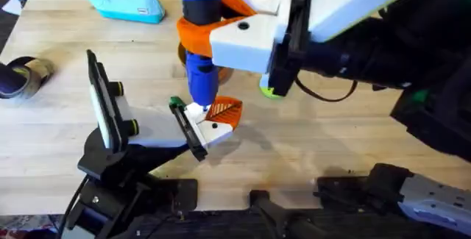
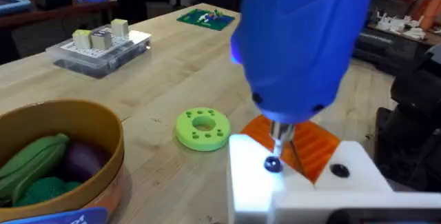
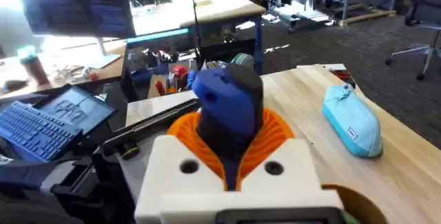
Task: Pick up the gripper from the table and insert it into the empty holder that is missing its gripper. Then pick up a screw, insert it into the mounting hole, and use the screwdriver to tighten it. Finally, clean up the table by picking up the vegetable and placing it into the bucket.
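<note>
My right gripper point(image 1: 213, 29) point(image 3: 231, 148) is shut on the blue screwdriver point(image 1: 200, 18) point(image 3: 227, 103) and holds it upright. The screwdriver point(image 2: 303, 38) has its metal bit point(image 2: 279, 138) on a dark screw head point(image 2: 273, 163) in the white gripper block point(image 1: 211, 127) point(image 2: 303, 182). That block and its orange ribbed finger point(image 1: 225, 109) point(image 2: 313, 145) sit on the black holder point(image 1: 188, 130), at the end of the left arm. The holder's green end piece point(image 1: 175, 104) points away. Green and purple vegetables point(image 2: 38, 162) lie inside the tan bucket point(image 2: 103, 117).
A flat green disc with holes point(image 1: 271, 90) point(image 2: 202, 129) lies beside the work spot. A light blue pouch point(image 1: 126, 1) point(image 3: 353, 122) is at the back left, a tape roll point(image 1: 22, 76) at the left edge. A tray of small parts point(image 2: 100, 48) stands farther off.
</note>
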Robot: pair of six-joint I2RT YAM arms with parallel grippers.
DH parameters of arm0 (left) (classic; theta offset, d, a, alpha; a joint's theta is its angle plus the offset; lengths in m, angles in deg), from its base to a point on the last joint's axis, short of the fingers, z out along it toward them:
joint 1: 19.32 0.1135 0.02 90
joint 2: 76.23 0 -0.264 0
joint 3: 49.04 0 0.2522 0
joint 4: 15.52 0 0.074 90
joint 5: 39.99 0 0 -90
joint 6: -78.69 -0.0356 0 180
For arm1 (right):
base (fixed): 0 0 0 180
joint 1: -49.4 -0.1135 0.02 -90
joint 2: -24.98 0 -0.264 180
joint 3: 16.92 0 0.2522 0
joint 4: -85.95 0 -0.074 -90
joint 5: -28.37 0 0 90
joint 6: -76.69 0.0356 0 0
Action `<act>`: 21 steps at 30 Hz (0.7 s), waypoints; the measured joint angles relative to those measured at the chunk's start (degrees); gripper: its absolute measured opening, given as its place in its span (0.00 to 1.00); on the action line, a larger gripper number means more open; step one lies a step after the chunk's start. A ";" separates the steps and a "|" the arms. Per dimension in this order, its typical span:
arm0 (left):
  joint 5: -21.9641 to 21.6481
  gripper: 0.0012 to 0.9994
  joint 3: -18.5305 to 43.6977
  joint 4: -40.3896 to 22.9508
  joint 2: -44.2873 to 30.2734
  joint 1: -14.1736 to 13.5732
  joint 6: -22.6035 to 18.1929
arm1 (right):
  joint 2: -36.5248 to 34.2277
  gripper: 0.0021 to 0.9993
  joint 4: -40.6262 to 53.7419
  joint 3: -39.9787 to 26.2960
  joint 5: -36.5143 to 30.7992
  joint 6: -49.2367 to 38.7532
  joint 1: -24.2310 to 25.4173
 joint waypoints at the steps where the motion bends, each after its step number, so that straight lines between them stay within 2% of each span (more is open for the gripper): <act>1: 0.00 0.02 0.00 0.00 0.00 0.00 0.00 | -0.02 0.05 -0.03 0.00 0.00 -0.43 0.00; 21: -0.02 0.02 0.00 -0.01 0.00 0.00 0.01 | -1.18 0.05 -0.33 0.00 0.02 -0.75 0.00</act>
